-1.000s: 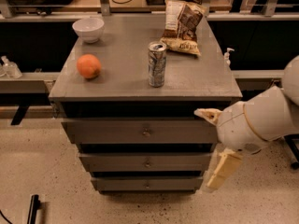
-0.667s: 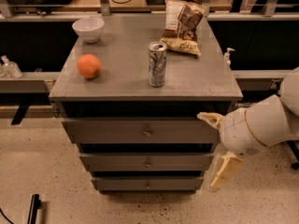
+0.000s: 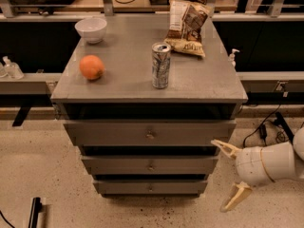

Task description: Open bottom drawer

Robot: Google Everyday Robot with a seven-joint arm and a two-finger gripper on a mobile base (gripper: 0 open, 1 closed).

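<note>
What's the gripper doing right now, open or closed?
Gripper: open, holding nothing, off to the right of the bottom drawer, not touching it.

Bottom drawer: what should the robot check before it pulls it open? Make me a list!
1. Bottom drawer is shut and ready to be pulled: ok.
2. Its knob shows, with nothing covering it: ok.
3. Gripper has its fingers spread open: ok.
4. Gripper lined up with the knob: not ok, it hangs off to the right side of the cabinet.
5. Soda can stands upright on top: ok.
</note>
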